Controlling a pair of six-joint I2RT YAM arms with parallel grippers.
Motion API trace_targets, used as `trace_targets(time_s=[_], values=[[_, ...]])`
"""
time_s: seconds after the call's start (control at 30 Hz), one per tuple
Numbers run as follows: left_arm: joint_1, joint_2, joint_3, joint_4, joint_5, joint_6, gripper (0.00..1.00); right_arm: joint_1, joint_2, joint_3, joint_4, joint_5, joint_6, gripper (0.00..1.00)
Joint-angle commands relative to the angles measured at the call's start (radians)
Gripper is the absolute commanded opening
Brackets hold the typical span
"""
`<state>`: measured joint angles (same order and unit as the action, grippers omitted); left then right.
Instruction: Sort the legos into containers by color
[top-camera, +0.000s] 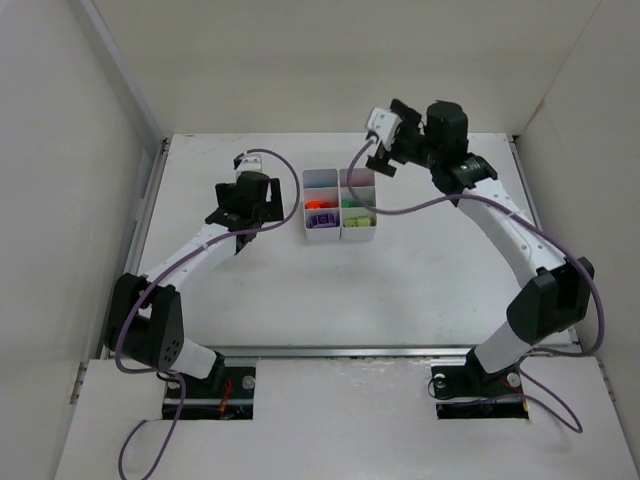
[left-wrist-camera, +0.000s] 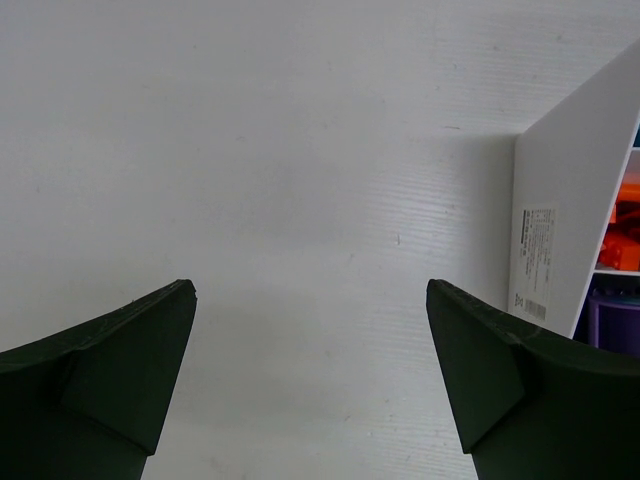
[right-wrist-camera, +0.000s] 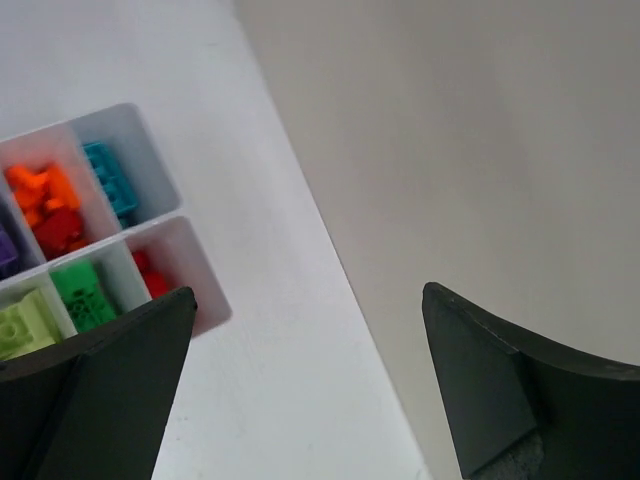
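**Both pincers gape empty by the tray that holds the bricks.**

From above: one small white plastic six-compartment tray (top-camera: 358, 234), two columns by three rows. My left pincer (top-camera: 248, 205) hangs just left of it and my right pincer (top-camera: 385, 155) over its far right corner. Left wrist: jaws wide, with only the white surface (left-wrist-camera: 300, 150) between them and the tray wall at right. Right wrist: jaws wide. The tiny bright plastic legos (right-wrist-camera: 40, 190) show six colours, too heaped to count singly, and red sits in two cells, one shared with orange. I judge my right pincer is already clear of the thin walls and swinging away to the right.
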<state>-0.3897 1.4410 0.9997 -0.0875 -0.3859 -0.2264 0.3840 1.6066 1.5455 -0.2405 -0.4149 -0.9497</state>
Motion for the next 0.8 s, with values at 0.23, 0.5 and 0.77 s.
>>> trace_targets(time_s=[0.23,0.5,0.77], values=[[0.005,-0.060,-0.032,0.055,-0.002,-0.013,0.99,-0.275,-0.054,-0.043,0.104,0.779,0.967,1.00],[0.014,-0.090,-0.073,0.068,-0.048,-0.033,0.99,-0.422,-0.163,-0.171,0.093,0.895,1.215,1.00],[0.014,-0.099,-0.084,0.068,-0.048,-0.033,0.99,-0.432,-0.186,-0.183,0.093,0.988,1.235,1.00]])
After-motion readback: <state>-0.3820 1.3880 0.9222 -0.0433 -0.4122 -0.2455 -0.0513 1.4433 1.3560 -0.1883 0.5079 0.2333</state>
